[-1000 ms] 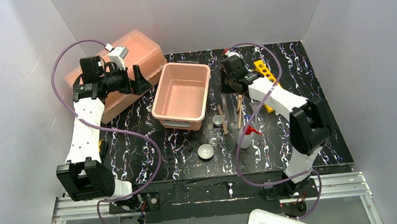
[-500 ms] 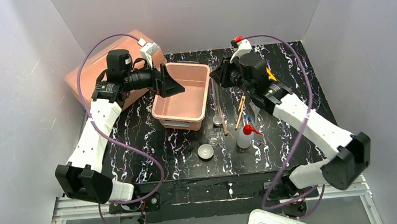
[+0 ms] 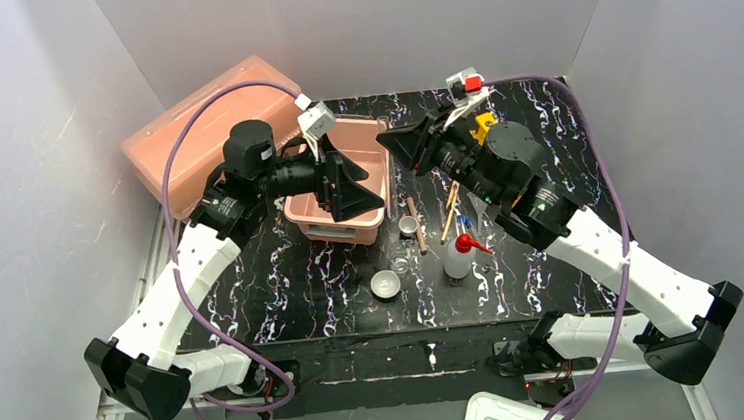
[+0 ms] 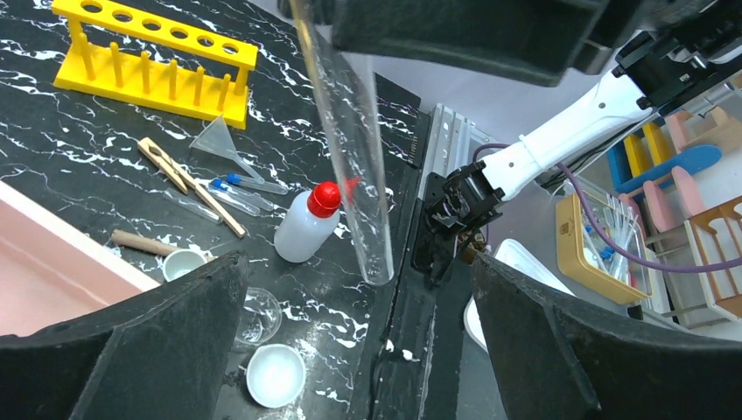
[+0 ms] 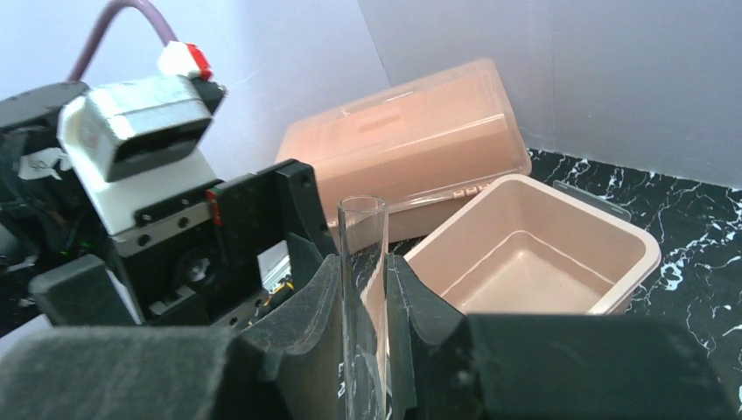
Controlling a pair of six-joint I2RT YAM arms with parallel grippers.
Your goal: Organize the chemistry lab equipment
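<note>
1. One test tube (image 4: 348,149) mattered at this moment. It was up off the surface (image 4: 52,175), gripped by the right fingers (image 5: 311,319), which were clenched on the glass. Its open mouth stuck out past their tips.
2. Both left fingers (image 4: 131,350) were spread wide and held nothing. In the left wrist view the tube sat in the middle of the gap between them and touched neither.
3. The tube's long axis ran about square to the line along which those fingers would close. The glass therefore lay across the gap rather than along it, which I judged a fair presentation for a hand-over.
4. From overhead the two arms met nose to nose above the right rim of the pink tub (image 5: 643,254), the left arm reaching in from the left and the right arm from the right. The tube appeared just ahead of the left tips, but the depth between them could not be told.
5. The right arm had the tube. The left arm, just beside it, would probably need to push a little further right before closing on the free length of glass.
6. Far and to the right stood the yellow rack (image 4: 149,61), upright with its holes empty, likely the tube's home. The squeeze bottle (image 4: 306,232) stood on the surface nearer.
</note>
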